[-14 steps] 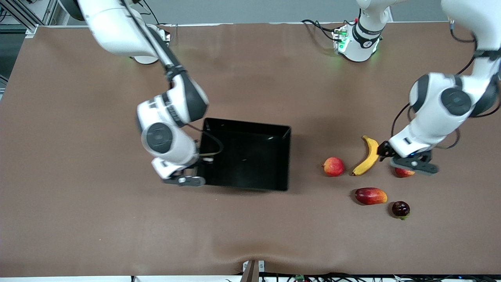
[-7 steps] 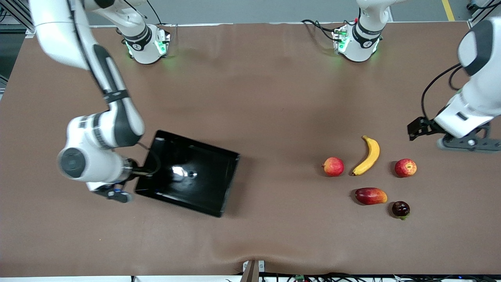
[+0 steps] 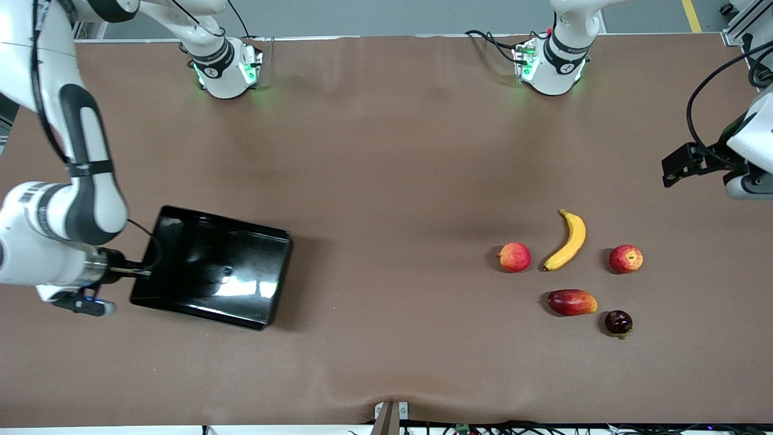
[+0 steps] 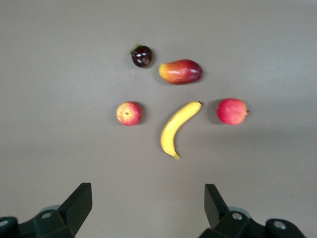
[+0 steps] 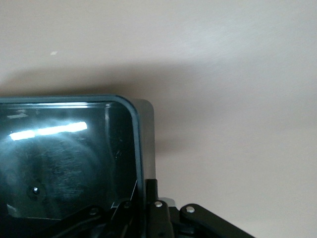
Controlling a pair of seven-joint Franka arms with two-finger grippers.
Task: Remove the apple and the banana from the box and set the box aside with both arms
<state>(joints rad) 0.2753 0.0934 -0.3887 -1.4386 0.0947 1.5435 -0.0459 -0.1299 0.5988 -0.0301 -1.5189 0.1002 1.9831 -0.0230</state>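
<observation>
The black tray [image 3: 211, 266] sits at the right arm's end of the table. My right gripper [image 3: 134, 272] is shut on the tray's end wall [image 5: 137, 144], one finger inside and one outside [image 5: 151, 191]. The yellow banana [image 3: 567, 240] lies at the left arm's end, with the small red apple [image 3: 625, 258] beside it; both also show in the left wrist view, the banana [image 4: 178, 129] and the apple [image 4: 129, 113]. My left gripper [image 4: 148, 208] is open and empty, up in the air at the table's edge [image 3: 749, 181], apart from the fruits.
A pinkish-red round fruit [image 3: 514, 257] lies beside the banana toward the tray. A red-yellow oval fruit [image 3: 572, 302] and a small dark fruit [image 3: 618, 322] lie nearer the front camera. Bare brown table lies between tray and fruits.
The right gripper has moved the tray toward the right arm's end of the table and turned it. The left gripper has moved from the apple toward the table's edge, empty.
</observation>
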